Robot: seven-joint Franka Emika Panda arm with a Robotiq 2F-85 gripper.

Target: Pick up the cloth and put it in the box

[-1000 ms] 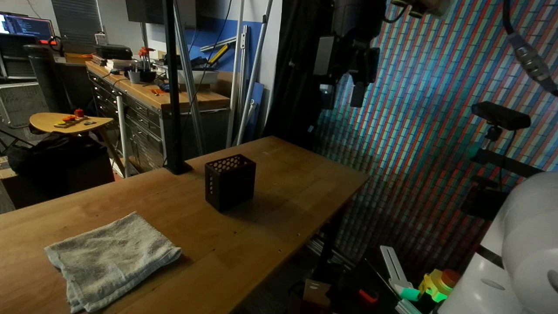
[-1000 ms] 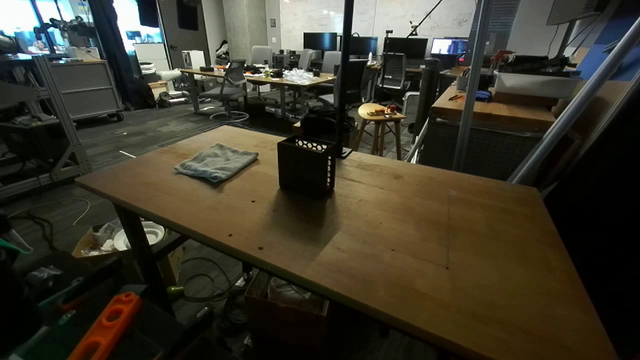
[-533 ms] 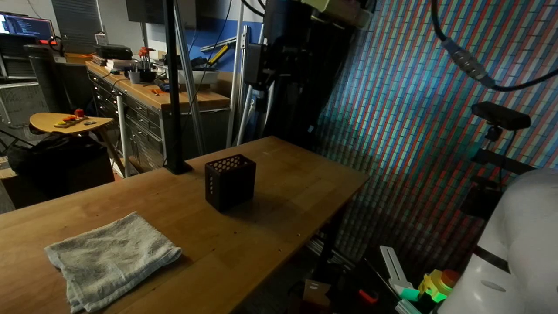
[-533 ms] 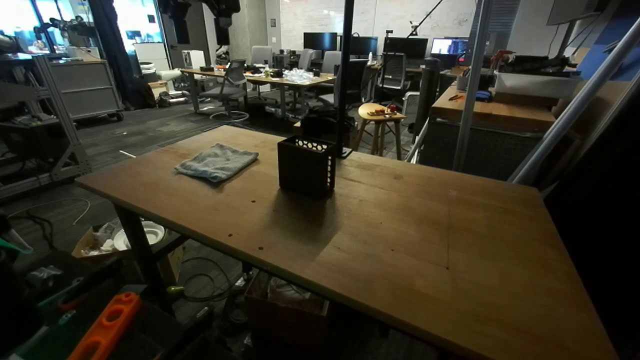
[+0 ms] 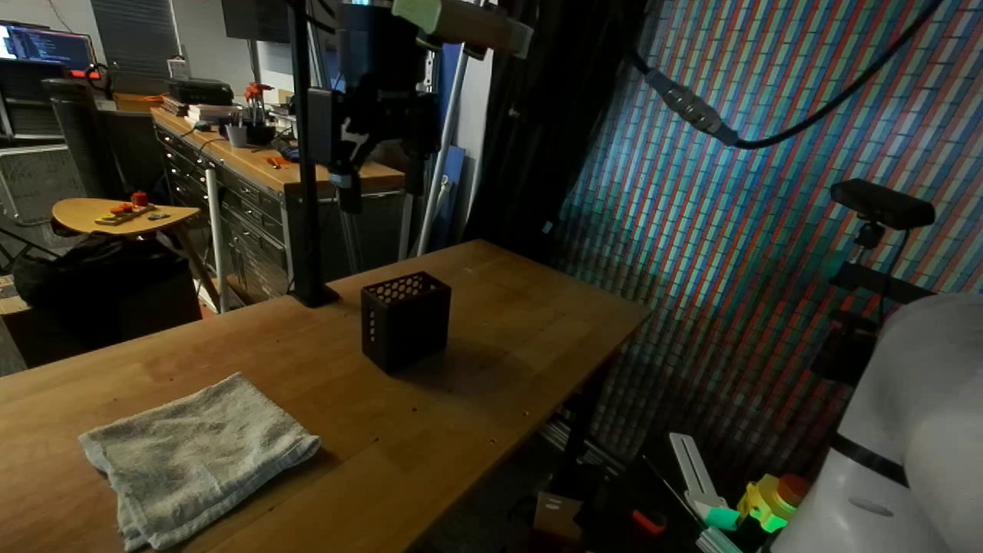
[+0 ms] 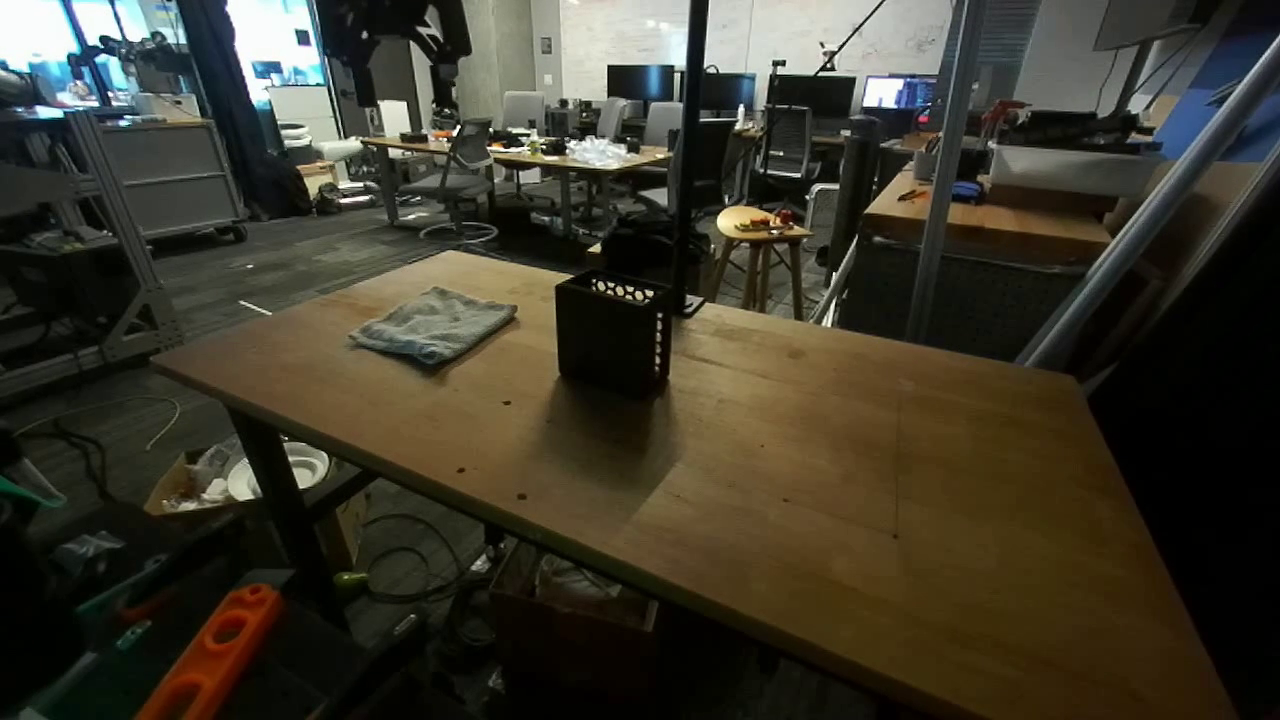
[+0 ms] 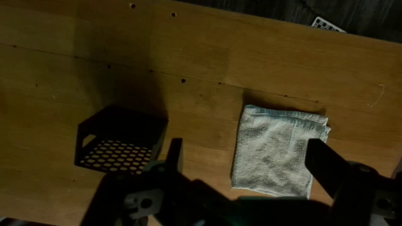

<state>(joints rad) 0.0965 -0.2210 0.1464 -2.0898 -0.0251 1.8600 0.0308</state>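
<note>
The cloth [image 5: 201, 457] is light grey with a bluish hem and lies folded flat on the wooden table [image 5: 476, 461]. It also shows in an exterior view [image 6: 432, 327] and in the wrist view [image 7: 273, 157]. The box [image 5: 415, 330] is black, open at the top, with hole-patterned sides, and stands upright beside the cloth; it also shows in an exterior view [image 6: 608, 335] and in the wrist view [image 7: 135, 125]. My gripper [image 5: 382, 193] is open and empty, high above the table. In the wrist view its fingers [image 7: 243, 146] are wide apart, and the right finger overlaps the cloth's edge.
A black upright pole [image 5: 303, 192] is fixed at the table edge behind the box and shows in both exterior views [image 6: 688, 180]. A camera on a mount [image 5: 883, 203] stands off the table. A wooden stool [image 6: 762, 226] stands beyond the table.
My gripper has moved left in an exterior view, and has come down into the top of the picture in an exterior view. The cloth and the box have not moved.
</note>
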